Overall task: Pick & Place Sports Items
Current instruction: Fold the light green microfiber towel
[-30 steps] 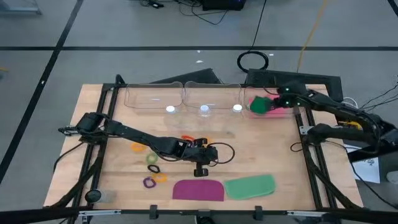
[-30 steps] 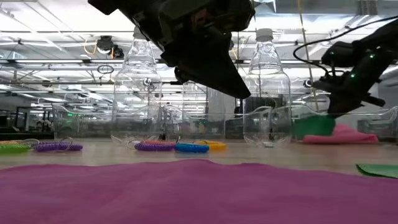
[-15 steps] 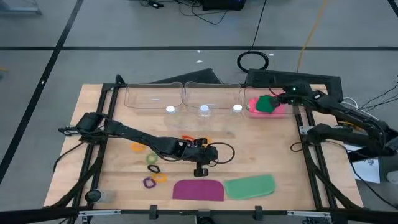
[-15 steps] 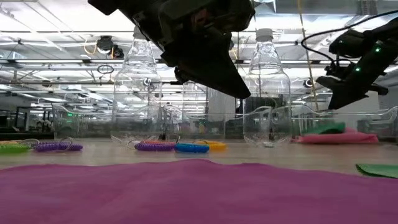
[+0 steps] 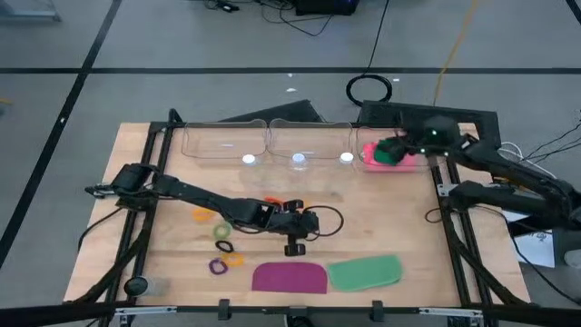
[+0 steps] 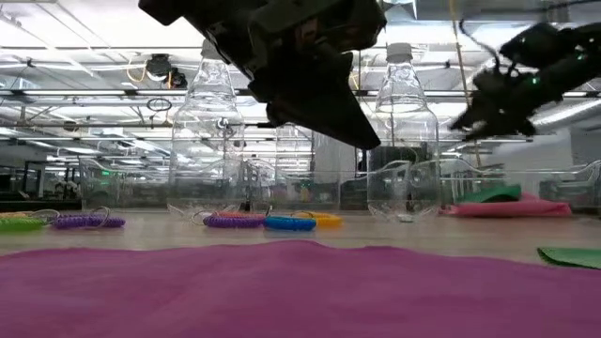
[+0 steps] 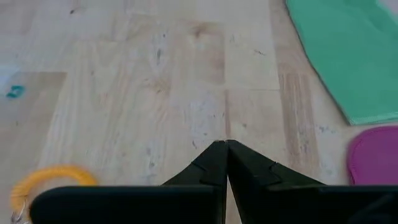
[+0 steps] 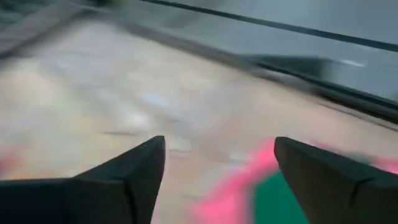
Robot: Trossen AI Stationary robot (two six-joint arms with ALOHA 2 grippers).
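Two arms work over the wooden table (image 5: pixel 381 218). At the upper right of the high view, the right gripper (image 5: pixel 402 145) stands with its fingers spread wide and nothing between them; the right wrist view shows both dark fingers (image 8: pixel 130 168) well apart with only blurred table and colour beyond. Just below it in that view, the dark green piece (image 5: pixel 388 154) lies on top of the pink rectangle (image 5: pixel 374 160), both inside the rightmost clear bin (image 5: pixel 363 138) along the table's far edge. In the low view the same pair sits at the right, the green piece (image 6: pixel 495 194) resting on the pink one (image 6: pixel 516 207), with the gripper hanging above and apart from them.

Near the middle of the high view, the left gripper (image 5: pixel 293 247) hovers over bare wood with its fingers pressed together and empty, as the left wrist view confirms (image 7: pixel 225 155). Below it, along the lower edge, lie the purple piece (image 5: pixel 289 277) and, to its right, the light green piece (image 5: pixel 365 272). To the gripper's left are small rings: an orange ring (image 5: pixel 201 215), a green ring (image 5: pixel 222 232), a black ring (image 5: pixel 223 246) and a purple ring (image 5: pixel 217 266).
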